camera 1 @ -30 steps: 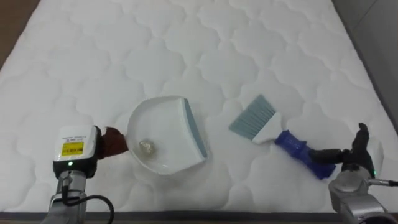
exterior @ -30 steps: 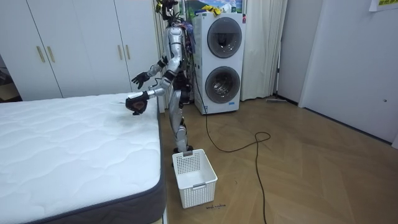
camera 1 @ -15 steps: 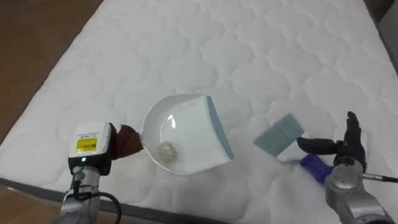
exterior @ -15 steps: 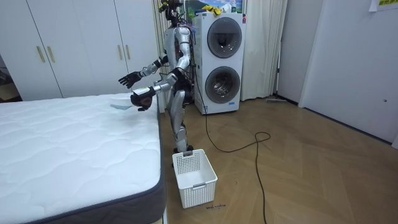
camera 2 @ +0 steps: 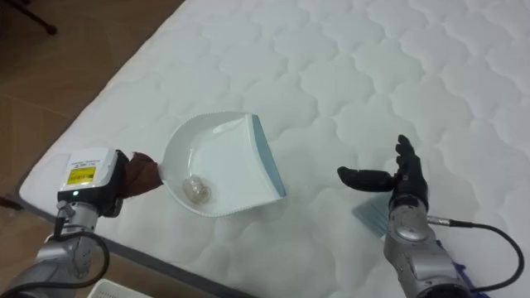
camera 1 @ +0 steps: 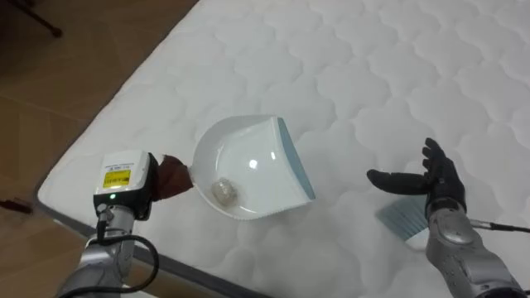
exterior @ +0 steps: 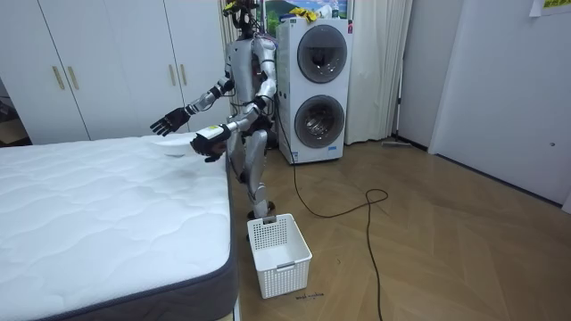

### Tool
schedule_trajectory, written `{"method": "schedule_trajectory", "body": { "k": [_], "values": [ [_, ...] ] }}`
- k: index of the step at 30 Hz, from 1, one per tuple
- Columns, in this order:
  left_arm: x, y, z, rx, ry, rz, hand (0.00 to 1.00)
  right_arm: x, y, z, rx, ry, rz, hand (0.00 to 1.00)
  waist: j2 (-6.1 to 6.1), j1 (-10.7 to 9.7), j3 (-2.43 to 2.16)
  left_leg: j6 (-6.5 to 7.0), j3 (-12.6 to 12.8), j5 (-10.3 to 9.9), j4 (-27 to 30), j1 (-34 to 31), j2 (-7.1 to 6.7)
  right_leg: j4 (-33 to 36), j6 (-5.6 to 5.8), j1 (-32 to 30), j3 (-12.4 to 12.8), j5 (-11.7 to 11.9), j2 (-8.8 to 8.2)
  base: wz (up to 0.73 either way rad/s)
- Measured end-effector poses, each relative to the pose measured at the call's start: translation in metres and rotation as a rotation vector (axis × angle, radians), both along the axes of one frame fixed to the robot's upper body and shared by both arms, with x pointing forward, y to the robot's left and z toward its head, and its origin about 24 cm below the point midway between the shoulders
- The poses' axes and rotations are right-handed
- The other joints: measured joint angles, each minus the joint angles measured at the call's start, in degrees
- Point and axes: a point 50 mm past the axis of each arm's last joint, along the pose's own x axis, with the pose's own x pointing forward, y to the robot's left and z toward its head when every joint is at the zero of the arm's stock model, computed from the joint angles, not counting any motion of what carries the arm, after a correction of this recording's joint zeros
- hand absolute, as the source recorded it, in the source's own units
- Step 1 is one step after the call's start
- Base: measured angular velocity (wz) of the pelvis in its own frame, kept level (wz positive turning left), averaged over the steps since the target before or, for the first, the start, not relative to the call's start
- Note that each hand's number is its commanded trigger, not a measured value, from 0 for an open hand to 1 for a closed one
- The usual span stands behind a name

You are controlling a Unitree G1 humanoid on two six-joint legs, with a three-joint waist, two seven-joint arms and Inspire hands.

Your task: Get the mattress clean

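Left hand point(camera 1: 131, 189) clenched on handle of dustpan point(camera 1: 248, 170), pan held level over the bed point(camera 1: 373, 66) edge, crumb point(camera 1: 222, 191) inside. Right hand point(camera 1: 435, 178) hung spread and empty above the brush point(camera 1: 404, 219) lying on the bed. Step looked like sweep done, disposal pending; next needs turning to the basket point(exterior: 278, 254) and tipping without spilling.

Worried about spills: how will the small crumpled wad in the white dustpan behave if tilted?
The wad looks small and roundish, so probably light and apt to roll. It lies deep in the dustpan, away from the blue lip, so it likely stays while level. The left robot hand holds the pan's rear end; a forward tilt could spill it.
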Motion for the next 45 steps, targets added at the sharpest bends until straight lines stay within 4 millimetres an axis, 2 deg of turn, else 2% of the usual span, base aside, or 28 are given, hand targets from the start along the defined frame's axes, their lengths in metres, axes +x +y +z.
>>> {"method": "schedule_trajectory", "body": {
  "k": [1,2,3,4,5,6,7,9,11,13,16,17,19,21,23,24,25,26,27,28,29,30,31,34,38,39,43,45],
  "values": [
    [-0.001,-0.001,-0.002,-0.004,0.009,-0.001,1.00,-0.004,0.002,-0.003,0.008,0.008,0.012,0.00,0.14,-0.2,0.09,-0.13,-2.2,0.3,-0.2,0.0,-0.49,-0.2,0.12,-2.0,3.0,-0.4,0.57,0.89],
    [-0.002,-0.001,-0.003,-0.006,0.015,0.001,1.00,-0.005,0.003,-0.003,0.011,0.010,0.017,0.00,0.16,-0.3,0.10,-0.28,-3.1,0.5,-0.3,0.0,-0.69,-1.0,0.11,-2.9,4.5,-0.4,0.71,0.63],
    [-0.002,-0.002,-0.005,-0.009,0.019,0.004,1.00,-0.002,0.005,0.000,0.009,-0.005,0.032,0.00,0.12,0.1,0.13,-0.53,-3.7,1.1,-0.6,-0.7,-1.08,-5.4,0.16,-3.8,6.7,0.0,1.42,0.57],
    [-0.003,-0.002,-0.005,-0.012,0.024,0.003,1.00,0.001,0.008,0.005,0.002,-0.030,0.050,0.00,0.21,-0.4,0.16,-0.79,-6.0,2.0,-0.6,-1.5,-2.10,-10.2,-0.21,-3.3,9.6,1.6,2.13,0.66],
    [-0.002,-0.002,-0.005,-0.014,0.024,-0.002,1.00,0.001,0.010,0.007,0.002,-0.041,0.057,0.00,0.04,-0.7,0.07,-0.95,-7.0,2.5,-0.7,-1.9,-2.73,-11.7,-0.21,-2.9,10.9,3.8,2.61,1.07],
    [-0.002,-0.005,-0.006,-0.029,0.023,-0.015,1.00,0.000,0.010,0.010,0.003,-0.058,0.063,0.00,-0.11,-1.2,-0.13,-1.25,-8.9,3.1,-0.7,-2.7,-3.76,-13.0,-0.80,-1.8,10.2,5.4,2.74,0.89],
    [-0.003,-0.006,-0.006,-0.036,0.025,-0.024,1.00,-0.001,0.010,0.010,0.005,-0.062,0.063,0.00,-0.12,-1.2,-0.12,-1.37,-8.9,3.4,-1.2,-2.7,-3.83,-13.4,-0.89,-1.3,9.0,5.4,2.72,0.89],
    [-0.005,-0.008,-0.009,-0.049,0.035,-0.038,1.00,-0.001,0.012,0.013,0.010,-0.082,0.069,0.00,-0.26,-0.2,-0.07,-1.37,-4.7,3.6,-1.8,-2.7,-2.32,-14.7,-1.05,0.6,6.7,5.5,2.52,0.58],
    [-0.005,-0.008,-0.009,-0.049,0.035,-0.036,1.00,0.001,0.015,0.018,0.016,-0.119,0.084,0.00,-0.46,0.8,-0.12,-1.40,-5.2,3.5,-1.9,-2.3,-2.56,-15.1,-0.76,1.2,6.2,5.3,2.76,0.36],
    [-0.007,-0.008,-0.009,-0.050,0.035,-0.038,1.00,0.000,0.017,0.022,0.029,-0.155,0.108,0.00,-1.18,1.3,-0.42,-1.18,-8.3,4.1,-1.9,-1.6,-4.01,-15.2,-0.52,2.1,5.7,5.1,2.75,0.51],
    [-0.015,-0.009,-0.011,-0.060,0.029,-0.041,1.00,-0.002,0.019,0.020,0.041,-0.159,0.130,0.00,-2.06,3.1,-0.88,-1.13,-9.7,4.5,-1.9,-1.5,-4.52,-15.0,-0.74,2.0,5.8,5.1,2.90,0.35],
    [-0.023,-0.008,-0.014,-0.067,0.035,-0.035,1.00,-0.002,0.019,0.021,0.045,-0.162,0.137,0.00,-2.14,3.5,-0.89,-1.29,-11.2,4.8,-1.9,-1.6,-4.81,-15.1,-1.12,2.4,5.1,5.5,3.21,0.54],
    [-0.031,-0.011,-0.019,-0.071,0.056,-0.041,1.00,-0.002,0.016,0.022,0.044,-0.171,0.127,0.00,-2.39,3.7,-0.82,-1.87,-15.1,5.8,-1.7,-2.3,-6.21,-15.5,-1.33,2.7,2.8,5.6,3.45,0.86],
    [-0.030,-0.016,-0.018,-0.069,0.048,-0.061,1.00,-0.001,0.011,0.025,0.045,-0.197,0.103,0.00,-2.44,3.1,-0.76,-2.24,-16.6,7.1,-1.4,-4.4,-7.10,-16.3,-1.21,2.8,-0.8,5.5,3.07,1.03],
    [-0.030,-0.021,-0.019,-0.086,0.053,-0.070,1.00,-0.002,0.008,0.026,0.042,-0.202,0.083,0.00,-1.80,2.0,-0.44,-2.19,-6.2,7.4,-0.6,-7.5,-3.62,-16.2,-1.34,3.5,-5.9,4.8,2.36,1.22],
    [-0.029,-0.023,-0.019,-0.093,0.053,-0.079,1.00,-0.003,0.008,0.025,0.043,-0.199,0.078,0.00,-1.56,1.0,-0.44,-3.06,4.4,6.3,1.0,-9.0,-0.14,-15.6,-1.40,3.6,-9.5,3.4,1.92,0.91],
    [-0.030,-0.025,-0.019,-0.099,0.054,-0.082,1.00,-0.003,0.009,0.024,0.053,-0.201,0.077,0.00,-1.84,1.5,-0.19,-5.74,9.3,2.4,8.5,-11.0,3.11,-13.9,-0.66,3.1,-12.9,2.7,0.29,0.54],
    [-0.032,-0.024,-0.021,-0.101,0.061,-0.080,1.00,-0.003,0.010,0.024,0.060,-0.203,0.089,0.00,-1.96,1.9,-0.11,-5.90,10.1,-0.3,13.3,-11.4,5.48,-12.6,0.00,3.1,-14.3,2.2,-0.72,-0.21],
    [-0.035,-0.024,-0.023,-0.105,0.072,-0.080,1.00,-0.001,0.012,0.027,0.067,-0.220,0.115,0.00,-0.61,2.4,-0.39,-8.23,8.9,-6.5,19.3,-11.6,10.30,-8.3,1.40,2.6,-15.5,0.5,-2.22,-0.39],
    [-0.034,-0.026,-0.022,-0.109,0.070,-0.083,1.00,0.001,0.010,0.030,0.062,-0.229,0.123,0.00,0.37,2.8,-0.10,-10.43,6.9,-9.6,19.3,-11.5,10.75,-5.7,2.35,1.8,-15.6,-0.2,-2.75,-0.18],
    [-0.030,-0.026,-0.019,-0.111,0.068,-0.091,1.00,0.000,0.010,0.028,0.069,-0.220,0.122,0.00,-0.17,1.9,0.04,-4.89,4.9,-9.2,18.2,-11.4,7.45,-2.9,2.42,0.0,-14.5,-1.1,-3.98,0.50],
    [-0.028,-0.025,-0.016,-0.103,0.056,-0.102,1.00,-0.009,0.009,0.020,0.077,-0.183,0.117,0.00,-2.03,0.4,-0.21,-2.92,3.6,-7.1,14.9,-10.8,4.42,-3.1,1.62,-1.3,-11.5,-1.6,-4.47,0.86],
    [-0.026,-0.026,-0.013,-0.105,0.039,-0.115,1.00,-0.016,0.006,0.014,0.076,-0.155,0.108,0.00,-2.72,0.4,-0.28,-1.90,2.0,-5.2,11.9,-9.7,2.29,-3.1,1.65,-2.5,-8.9,-1.6,-4.09,0.83],
    [-0.024,-0.024,-0.005,-0.100,0.008,-0.136,1.00,-0.021,0.001,0.005,0.074,-0.122,0.089,0.00,-2.79,1.5,-0.19,-0.12,0.2,-2.3,6.8,-6.6,-0.62,-3.2,1.88,-3.5,-5.8,-0.9,-4.11,0.60],
    [-0.019,-0.016,0.006,-0.089,-0.033,-0.145,1.00,-0.024,-0.002,-0.001,0.069,-0.094,0.077,0.00,-2.86,4.4,-0.21,0.57,-1.2,-2.0,6.2,-5.4,-3.04,-2.9,1.75,-4.5,-4.4,2.9,-4.33,0.40],
    [-0.018,-0.013,0.008,-0.091,-0.042,-0.140,1.00,-0.024,-0.002,-0.001,0.069,-0.095,0.075,0.00,-2.32,4.7,-0.17,1.21,-2.2,-1.7,6.2,-5.5,-3.58,-2.8,1.85,-4.3,-4.3,3.0,-4.39,0.51],
    [-0.017,-0.003,0.012,-0.073,-0.053,-0.127,1.00,-0.023,-0.002,-0.001,0.072,-0.098,0.079,0.00,-1.76,4.3,-0.08,1.54,-6.3,-1.6,6.2,-5.3,-4.99,-1.2,1.74,-4.6,-2.5,2.4,-4.04,0.56],
    [-0.016,-0.003,0.013,-0.073,-0.057,-0.134,1.00,-0.023,-0.005,0.001,0.069,-0.109,0.069,0.00,-0.89,3.0,0.25,0.96,-10.6,-1.0,5.5,-4.9,-5.61,-2.9,1.27,-6.5,2.6,1.1,-1.88,0.82]
  ]
}}
